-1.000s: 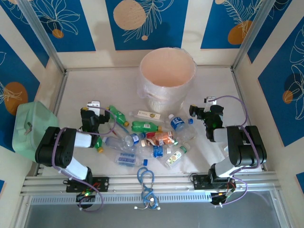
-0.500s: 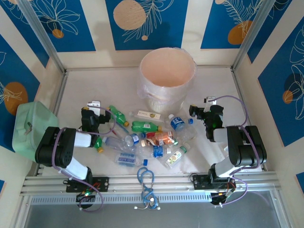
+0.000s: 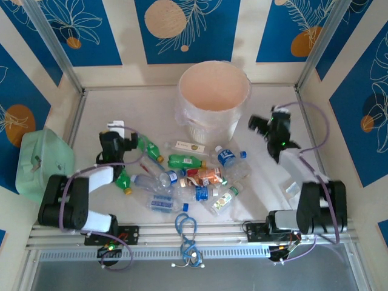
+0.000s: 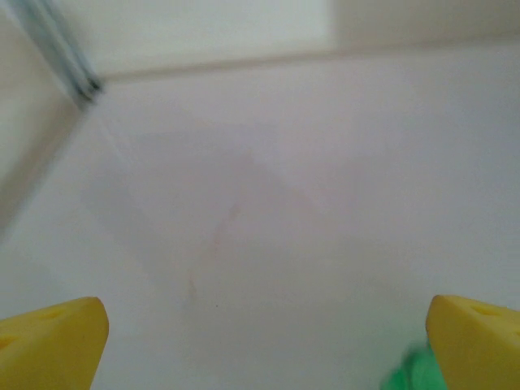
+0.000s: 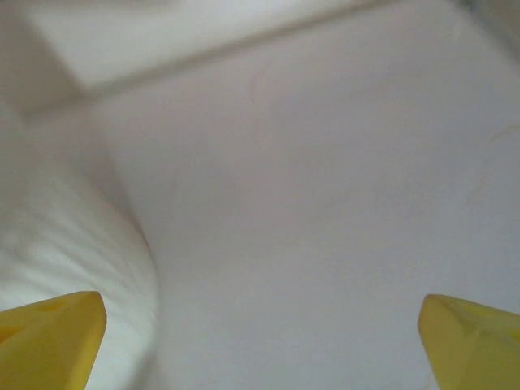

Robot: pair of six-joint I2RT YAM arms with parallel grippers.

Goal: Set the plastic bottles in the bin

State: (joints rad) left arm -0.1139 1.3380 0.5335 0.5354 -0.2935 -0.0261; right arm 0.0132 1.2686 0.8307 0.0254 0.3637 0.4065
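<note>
Top view, table centre as the dial.
- Mint-green box (image 3: 39, 160) at 9 o'clock, off the left edge of the white table (image 3: 121, 109), against the wall.
- Blue cable loop (image 3: 186, 229) at 6 o'clock, lying over the metal rail (image 3: 230, 241) at the near edge.
- Blue wall panels (image 3: 188, 24) with white leaf drawings and orange discs, from 9 through 12 to 3 o'clock.

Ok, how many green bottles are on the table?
3 green bottles: one at the pile's far-left edge, one near its middle, one apart, beside the left arm. Others may be buried.
</note>
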